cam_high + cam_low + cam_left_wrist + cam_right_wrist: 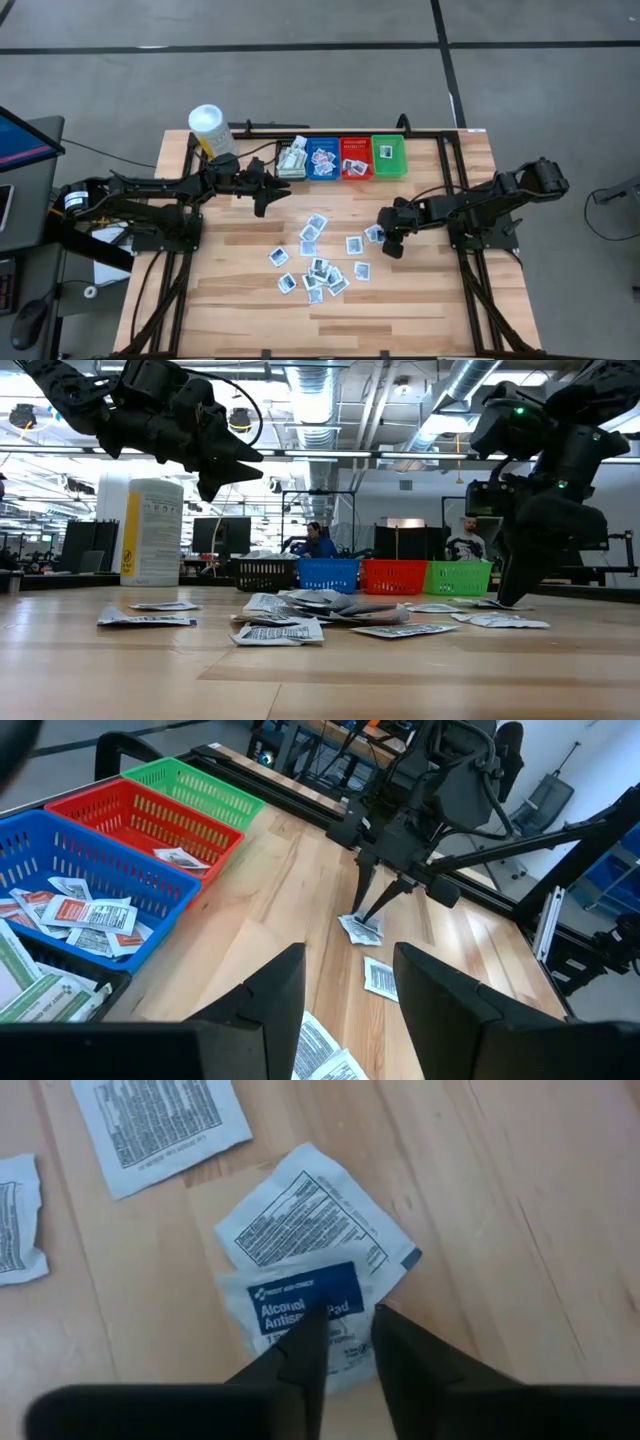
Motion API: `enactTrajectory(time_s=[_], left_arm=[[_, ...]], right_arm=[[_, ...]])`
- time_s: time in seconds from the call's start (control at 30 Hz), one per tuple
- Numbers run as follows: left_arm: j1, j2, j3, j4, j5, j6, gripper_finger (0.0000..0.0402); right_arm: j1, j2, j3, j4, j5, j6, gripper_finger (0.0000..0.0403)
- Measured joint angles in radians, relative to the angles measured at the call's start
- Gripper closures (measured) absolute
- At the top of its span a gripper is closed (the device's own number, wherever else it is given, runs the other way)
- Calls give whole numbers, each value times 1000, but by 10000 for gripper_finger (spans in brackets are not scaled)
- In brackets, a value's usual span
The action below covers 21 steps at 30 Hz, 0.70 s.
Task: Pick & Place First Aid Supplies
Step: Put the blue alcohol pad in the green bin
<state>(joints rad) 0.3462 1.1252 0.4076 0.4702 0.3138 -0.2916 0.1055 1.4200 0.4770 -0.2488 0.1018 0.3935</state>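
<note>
Many small white packets (318, 270) lie scattered flat on the wooden table, some overlapping. My right gripper (347, 1325) points down at the right side of the scatter (385, 240), its fingers narrowly open over a packet with a blue mark (300, 1295). That packet lies on top of another white packet (300, 1220). My left gripper (268, 190) hovers open above the table near the black bin (292, 160), clear of everything. More packets lie in the blue bin (80, 910) and the red bin (180, 858). My right gripper comes from above, pointing down, with both fingertips (310, 1330) set on the near part of the blue-marked packet (345, 1305). A narrow strip of the packet shows between them. The packet lies flat on the packet beneath it.
Black, blue (322, 158), red (356, 157) and green (388, 155) bins stand in a row at the table's far edge. A white tub with a yellow label (210, 128) stands at the far left. Bare wood lies near and left of the scatter. People sit in the room behind.
</note>
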Motion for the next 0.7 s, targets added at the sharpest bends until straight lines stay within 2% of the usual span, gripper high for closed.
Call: enactTrajectory(time_s=[0.2,0.53,0.7], left_arm=[[0,0,0,0,0,2,247],[0,0,0,0,0,2,247],[0,0,0,0,0,2,247]], right_arm=[[-3,-1,0,-9,-4,34,395],[0,-92,52,-94,-45,48,399],[-2,-184,110,-169,-15,28,401]])
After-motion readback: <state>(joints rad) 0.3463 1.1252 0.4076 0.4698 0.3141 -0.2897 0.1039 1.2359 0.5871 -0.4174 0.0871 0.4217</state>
